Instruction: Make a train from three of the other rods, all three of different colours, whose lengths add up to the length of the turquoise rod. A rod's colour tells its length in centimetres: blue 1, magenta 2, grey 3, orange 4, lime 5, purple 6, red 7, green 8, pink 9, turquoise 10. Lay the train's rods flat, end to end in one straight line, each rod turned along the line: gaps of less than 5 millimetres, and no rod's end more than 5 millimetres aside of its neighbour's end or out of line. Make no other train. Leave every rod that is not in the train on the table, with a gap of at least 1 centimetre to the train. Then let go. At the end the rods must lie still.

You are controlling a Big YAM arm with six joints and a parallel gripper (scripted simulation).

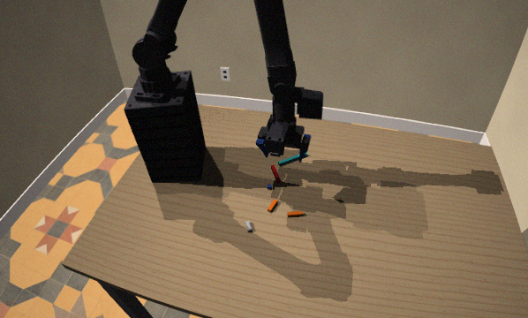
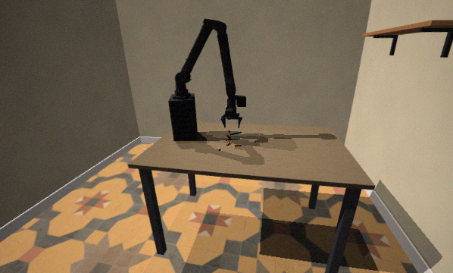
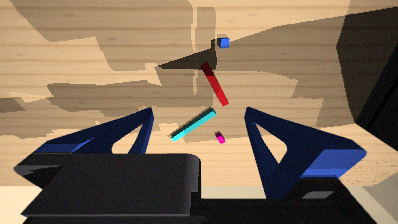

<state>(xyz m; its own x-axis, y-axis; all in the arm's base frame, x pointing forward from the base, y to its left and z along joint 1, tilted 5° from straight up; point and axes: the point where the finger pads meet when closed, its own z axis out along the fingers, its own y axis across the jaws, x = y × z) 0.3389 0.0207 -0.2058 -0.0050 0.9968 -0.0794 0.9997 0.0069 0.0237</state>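
Tabletop [image 1: 423,274] [image 2: 306,163] [image 3: 280,12] carries all the rods, lying apart, no two end to end. Black six-joint arm [image 1: 277,44] [image 2: 226,57] is mounted on the black pedestal block [image 1: 171,146] [image 2: 182,121] by the left edge, toward the far-left corner, and reaches over the far half. Tool [image 1: 283,157] [image 2: 232,127] [image 3: 199,112] points down above the tabletop, fingers wide apart, nothing between them. Turquoise rod [image 1: 292,159] [image 2: 235,133] [image 3: 194,125] is under the tool, toward the far edge, slanted. Red rod [image 1: 275,173] [image 2: 229,136] [image 3: 215,85] is next, one step nearer the near edge. Two orange rods: first orange rod [image 1: 273,206] [image 2: 228,143] is angled, second orange rod [image 1: 296,214] [image 2: 238,145] sits on its right-edge side, roughly along the near edge. Grey rod [image 1: 249,226] [image 2: 219,149] is off toward the near-left corner from both. Magenta rod [image 2: 229,131] [image 3: 220,137] is near the turquoise one, on its left-edge side. Blue cube-like rod [image 1: 269,186] [image 3: 223,43] is just off red's near-edge end.
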